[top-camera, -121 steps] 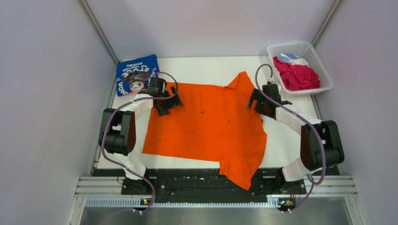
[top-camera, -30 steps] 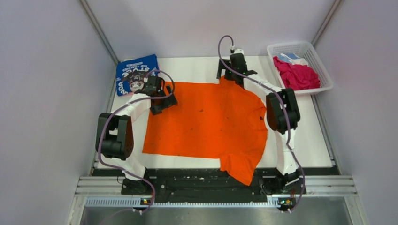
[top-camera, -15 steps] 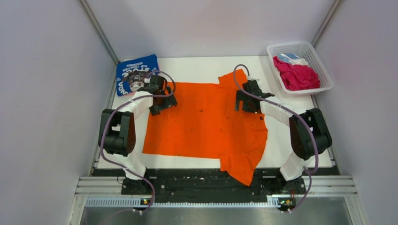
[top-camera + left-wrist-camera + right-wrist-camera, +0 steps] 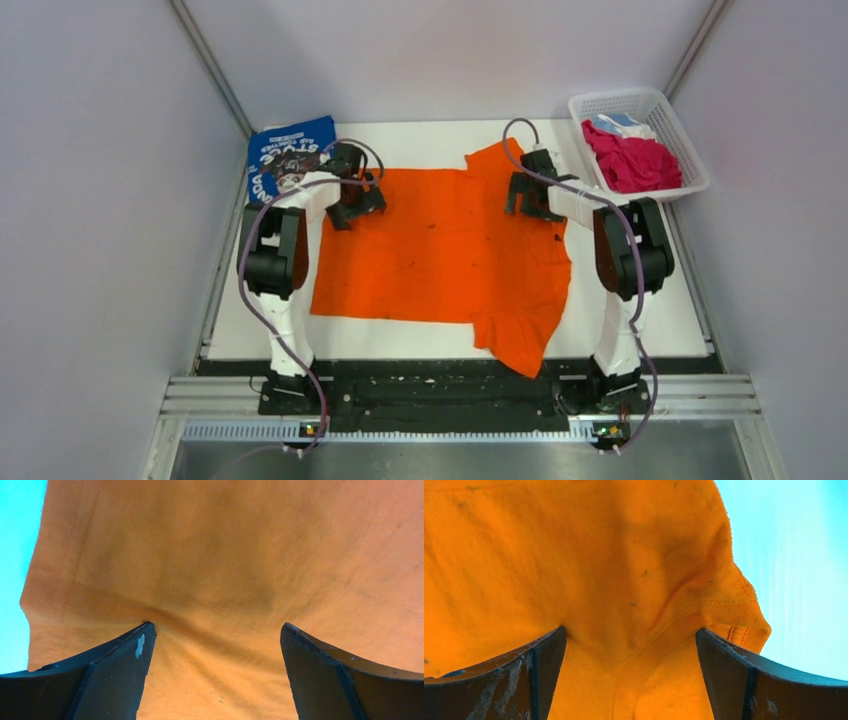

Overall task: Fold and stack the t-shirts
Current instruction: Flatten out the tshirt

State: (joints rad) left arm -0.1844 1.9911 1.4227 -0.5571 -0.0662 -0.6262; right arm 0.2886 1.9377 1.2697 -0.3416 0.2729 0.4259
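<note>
Across the middle of the table lies the orange tee, spread nearly flat. Its hem faces the left edge and its collar the right edge. One sleeve points at the far edge, and the other droops over the near edge onto the black rail between the arm bases. A few dark specks dot the cloth.

Your left gripper sits over the tee's far left corner with its jaws spread wide and nothing between them but flat cloth. Its wrist view shows the stitched hem running down the left, and a shallow crease starts at the left fingertip, so that tip looks to be pressing on the fabric.

Your right gripper stands just as wide over the collar, near the far sleeve. The ribbed neckband curves up between its fingers and the shoulder bunches a little beside it. It has nothing clamped either; the tips seem to rest on the tee, though you cannot be sure of contact.

At the far left corner the blue tee lies folded, print up, just beside the left gripper. Off the far right corner stands the basket, holding a crumpled magenta tee and, behind it, a light-blue one.
</note>
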